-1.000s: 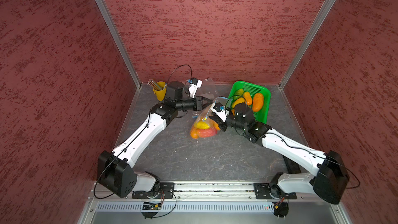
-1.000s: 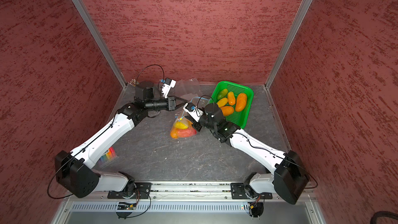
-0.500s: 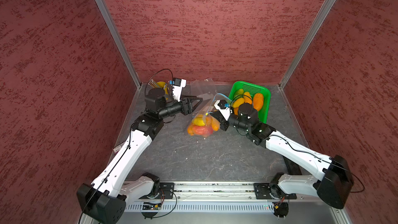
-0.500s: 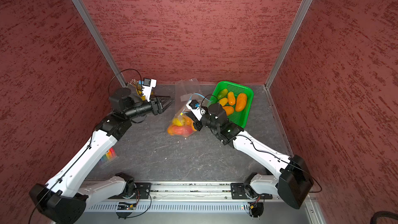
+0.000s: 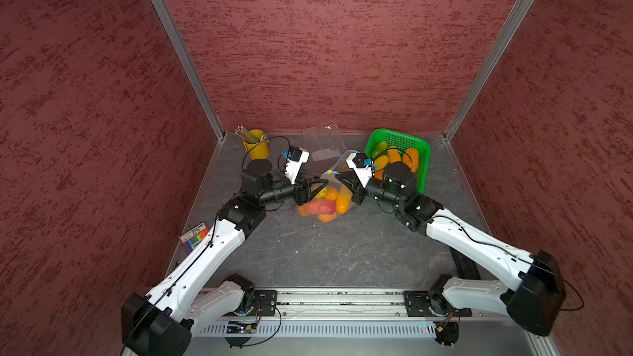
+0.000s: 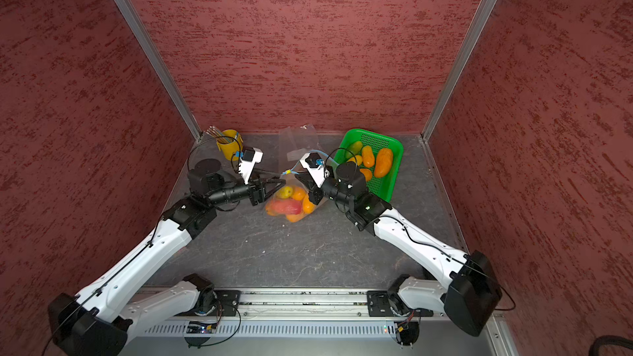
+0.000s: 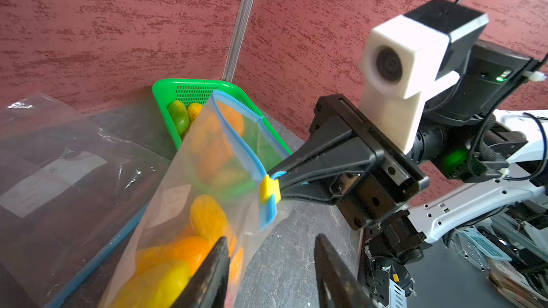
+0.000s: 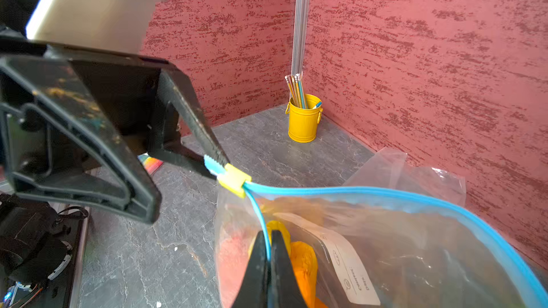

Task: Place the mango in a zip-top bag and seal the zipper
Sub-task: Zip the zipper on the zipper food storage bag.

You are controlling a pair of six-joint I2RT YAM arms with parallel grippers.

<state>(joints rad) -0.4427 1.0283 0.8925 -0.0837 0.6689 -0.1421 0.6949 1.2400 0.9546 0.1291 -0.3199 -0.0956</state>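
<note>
Mid-frame, right gripper (image 8: 269, 242) is clamping clear zip-top bag (image 5: 325, 205) by blue zipper (image 8: 385, 193); left gripper (image 7: 271, 238) is gaping empty near yellow slider (image 7: 269, 189); green plastic basket (image 5: 399, 140) sitting right.

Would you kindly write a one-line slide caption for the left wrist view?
Right gripper pinches the open zip-top bag of mangoes beside its yellow slider; left gripper stands open.

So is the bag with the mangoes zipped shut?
Open. From the yellow slider the two blue zipper tracks spread apart, so the bag gapes.
</note>
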